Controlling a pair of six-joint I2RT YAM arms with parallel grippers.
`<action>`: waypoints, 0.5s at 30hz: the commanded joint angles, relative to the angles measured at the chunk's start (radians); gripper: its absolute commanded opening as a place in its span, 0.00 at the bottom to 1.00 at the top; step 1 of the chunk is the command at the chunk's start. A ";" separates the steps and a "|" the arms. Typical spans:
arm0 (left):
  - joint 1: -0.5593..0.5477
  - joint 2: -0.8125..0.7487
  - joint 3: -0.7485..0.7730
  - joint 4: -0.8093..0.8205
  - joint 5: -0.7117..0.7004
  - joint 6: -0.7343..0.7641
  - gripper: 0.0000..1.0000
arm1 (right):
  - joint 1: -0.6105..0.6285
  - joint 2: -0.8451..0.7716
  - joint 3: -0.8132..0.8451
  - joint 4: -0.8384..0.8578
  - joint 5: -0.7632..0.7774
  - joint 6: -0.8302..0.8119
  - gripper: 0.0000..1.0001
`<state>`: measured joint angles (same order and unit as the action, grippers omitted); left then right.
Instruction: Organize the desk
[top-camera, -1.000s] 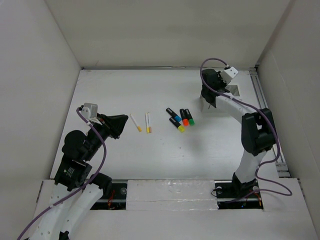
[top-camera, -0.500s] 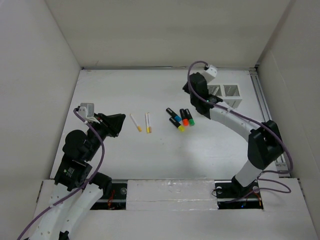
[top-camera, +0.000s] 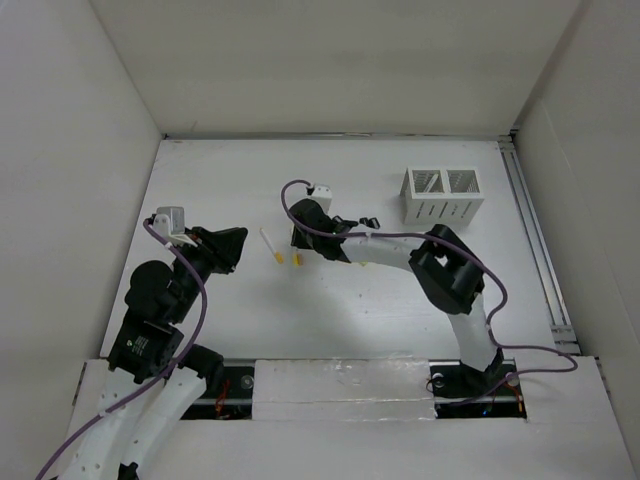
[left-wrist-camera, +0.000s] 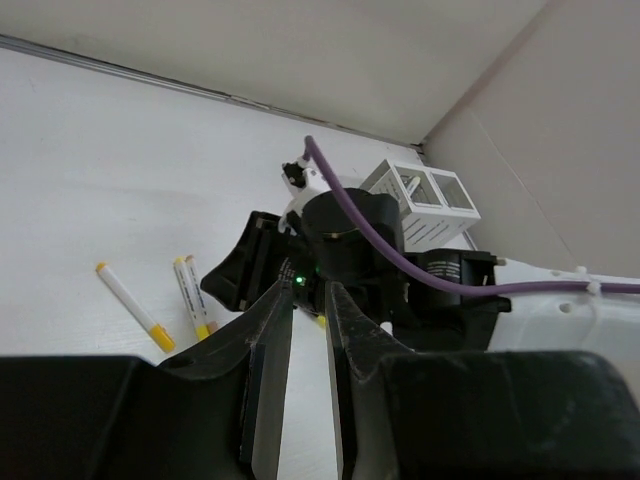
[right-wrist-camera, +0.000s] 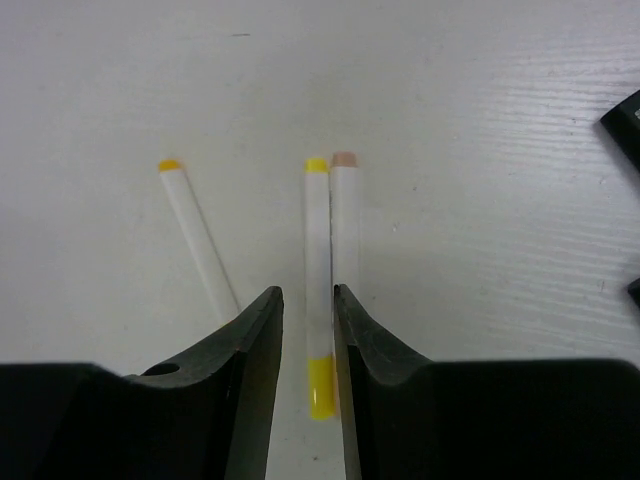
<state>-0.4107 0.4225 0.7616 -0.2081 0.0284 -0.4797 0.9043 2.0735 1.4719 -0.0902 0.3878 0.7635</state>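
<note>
Centering's key: right gripper (right-wrist-camera: 308, 292), jaws barely parted and empty, should straddle just the yellow-tipped pen (right-wrist-camera: 317, 230), not its twin (right-wrist-camera: 346, 215).

Three plain matte white panels close in the white desk (top-camera: 250, 170), a back wall (top-camera: 330, 60) meeting its far edge at a dark seam and a left wall (top-camera: 60, 150) and right wall (top-camera: 590, 150) leaning outward, all under soft, even light with faint shadows.
</note>
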 joint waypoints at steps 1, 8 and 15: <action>-0.002 -0.010 0.027 0.030 0.010 0.003 0.17 | -0.018 0.032 0.099 -0.064 0.013 0.005 0.33; -0.002 -0.008 0.025 0.035 0.021 0.006 0.17 | -0.018 0.119 0.182 -0.129 0.046 -0.001 0.32; -0.002 -0.011 0.025 0.035 0.024 0.007 0.17 | -0.018 0.158 0.225 -0.174 0.075 0.007 0.20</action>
<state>-0.4107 0.4213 0.7616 -0.2077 0.0418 -0.4793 0.8841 2.2257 1.6516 -0.2325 0.4255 0.7643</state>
